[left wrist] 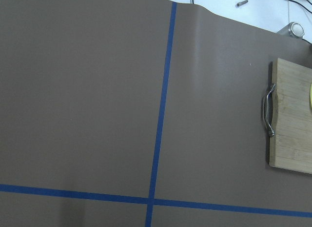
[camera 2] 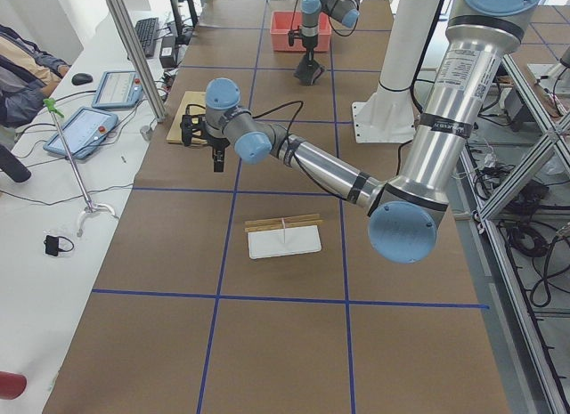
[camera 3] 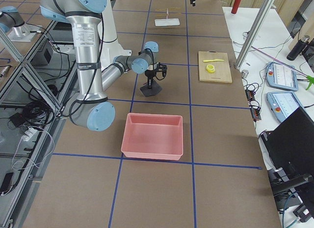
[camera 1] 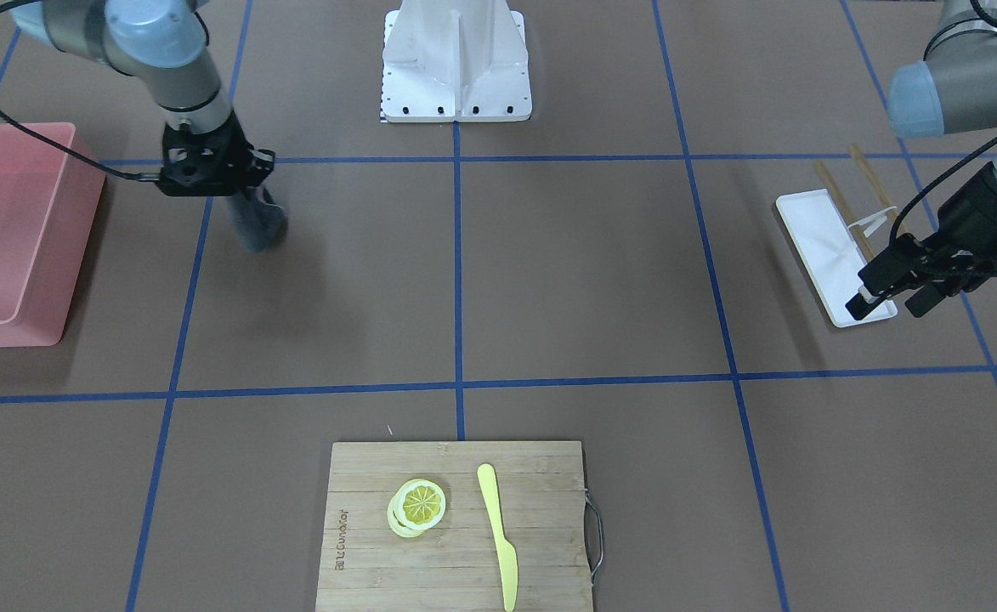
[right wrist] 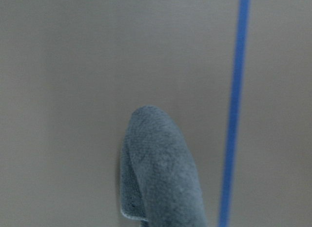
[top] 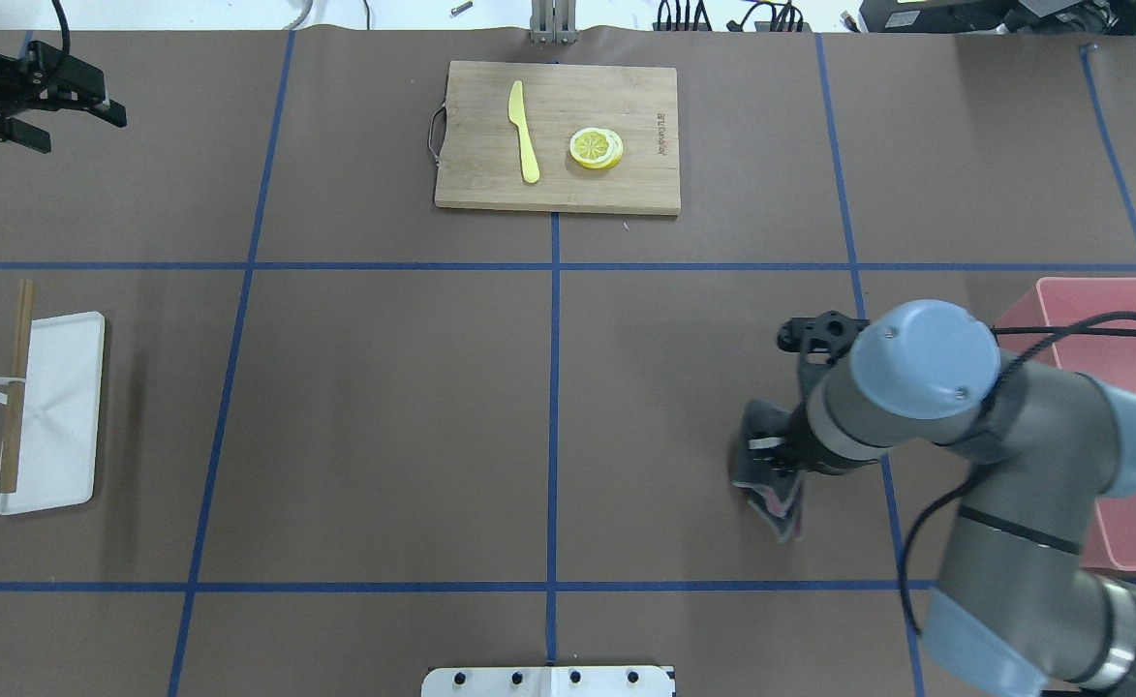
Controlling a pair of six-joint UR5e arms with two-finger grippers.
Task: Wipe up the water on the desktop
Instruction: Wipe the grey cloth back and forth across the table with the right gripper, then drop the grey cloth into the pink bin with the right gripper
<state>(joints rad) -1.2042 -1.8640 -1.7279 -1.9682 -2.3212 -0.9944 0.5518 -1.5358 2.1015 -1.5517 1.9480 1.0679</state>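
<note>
The desktop (camera 1: 583,272) is a matte brown surface crossed by blue tape lines; I see no water on it. My right gripper (camera 1: 247,200) is shut on a dark grey cloth (camera 1: 258,225) that hangs down to the desktop near a blue line. The cloth also shows in the overhead view (top: 771,484) and in the right wrist view (right wrist: 163,173). My left gripper (camera 1: 889,304) is open and empty, held above the desktop beside a white tray; it also shows in the overhead view (top: 86,134).
A pink bin (camera 1: 5,229) stands close to the right arm. A bamboo cutting board (camera 1: 362,544) holds a lemon slice (camera 1: 420,505) and a yellow knife (camera 1: 498,531). A white tray (camera 1: 821,246) with wooden sticks lies by the left gripper. The white robot base (camera 1: 456,93) is at the near edge.
</note>
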